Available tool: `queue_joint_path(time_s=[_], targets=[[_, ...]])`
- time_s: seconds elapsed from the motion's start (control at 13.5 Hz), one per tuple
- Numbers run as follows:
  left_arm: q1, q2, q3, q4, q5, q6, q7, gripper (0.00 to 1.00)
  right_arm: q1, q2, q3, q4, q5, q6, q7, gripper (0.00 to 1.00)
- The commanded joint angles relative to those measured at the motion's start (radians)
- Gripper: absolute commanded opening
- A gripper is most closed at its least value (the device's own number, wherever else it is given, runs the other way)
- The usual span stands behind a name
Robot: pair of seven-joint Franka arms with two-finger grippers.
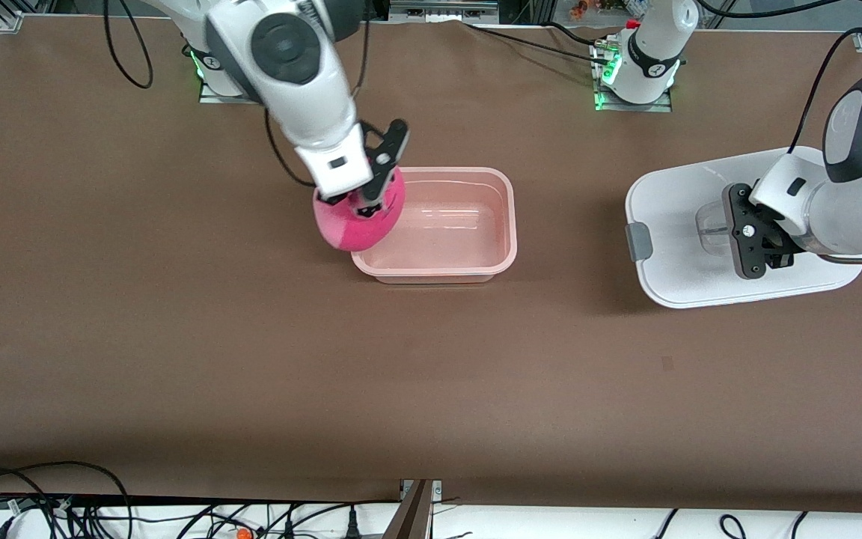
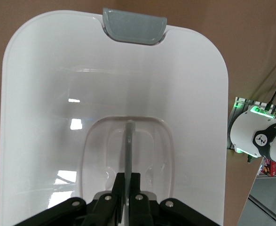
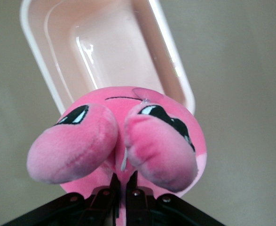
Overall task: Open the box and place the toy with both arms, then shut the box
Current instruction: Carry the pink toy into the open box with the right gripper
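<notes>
At centre frame, the right gripper (image 1: 366,203), clamped on the toy (image 1: 356,221), hangs over the open box's (image 1: 502,247) rim. At right, the left gripper (image 1: 756,243) pinches the lid's (image 1: 663,217) clear handle (image 2: 128,141).

Robotics lab: two white arm bases (image 1: 644,64) bolted to brown-covered table (image 1: 251,359), aluminium framing at edges, loose black cables (image 1: 64,501) along front

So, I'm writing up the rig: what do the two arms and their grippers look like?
Both arms have glossy white shells with dark grey round joint caps, and black cables trail from them. The right gripper and left gripper are black, two-fingered, with visible screws. Green lights glow at the bases.
</notes>
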Motion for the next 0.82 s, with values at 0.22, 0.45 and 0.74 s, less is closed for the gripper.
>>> queue_joint_path(time_s=[0.22, 0.45, 0.74], targets=[[-0.002, -0.003, 0.004, 0.017, -0.024, -0.005, 0.000, 0.00, 0.130, 0.121, -0.003, 0.030, -0.152, 0.089, -0.011, 0.00], [-0.003, -0.003, 0.004, 0.017, -0.024, -0.005, -0.001, 0.00, 0.159, 0.170, -0.003, 0.030, -0.201, 0.127, 0.044, 0.00], [-0.003, -0.003, 0.004, 0.017, -0.024, -0.005, -0.001, 0.00, 0.170, 0.223, -0.005, 0.029, -0.244, 0.156, 0.067, 0.00]])
